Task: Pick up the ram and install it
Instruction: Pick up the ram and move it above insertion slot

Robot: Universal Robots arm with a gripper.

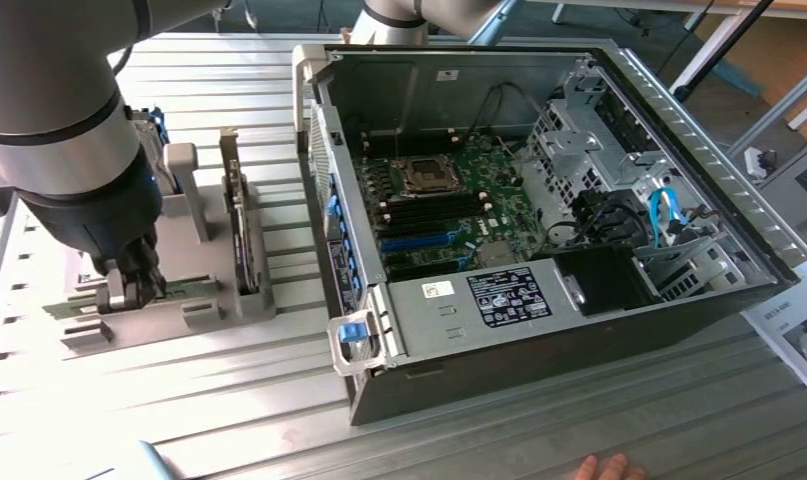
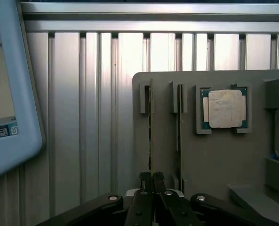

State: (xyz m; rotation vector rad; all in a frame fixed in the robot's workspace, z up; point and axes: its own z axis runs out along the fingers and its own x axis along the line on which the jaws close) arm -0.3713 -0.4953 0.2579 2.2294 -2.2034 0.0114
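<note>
At the grey holder (image 2: 214, 160) on the slatted metal table (image 2: 83, 117), off to the exterior view's left of the open computer case (image 1: 537, 365): the gripper (image 2: 152, 176) sits low over the holder, fingers pinched together on the middle of the ram (image 2: 151, 127). The ram is held on edge, lifted out of its slot. A second thin stick (image 2: 179, 122) stands in the neighbouring slot just beside it, the square processor (image 2: 224, 108) lies flat in its recess, and the case's motherboard (image 1: 437, 200) is exposed.
</note>
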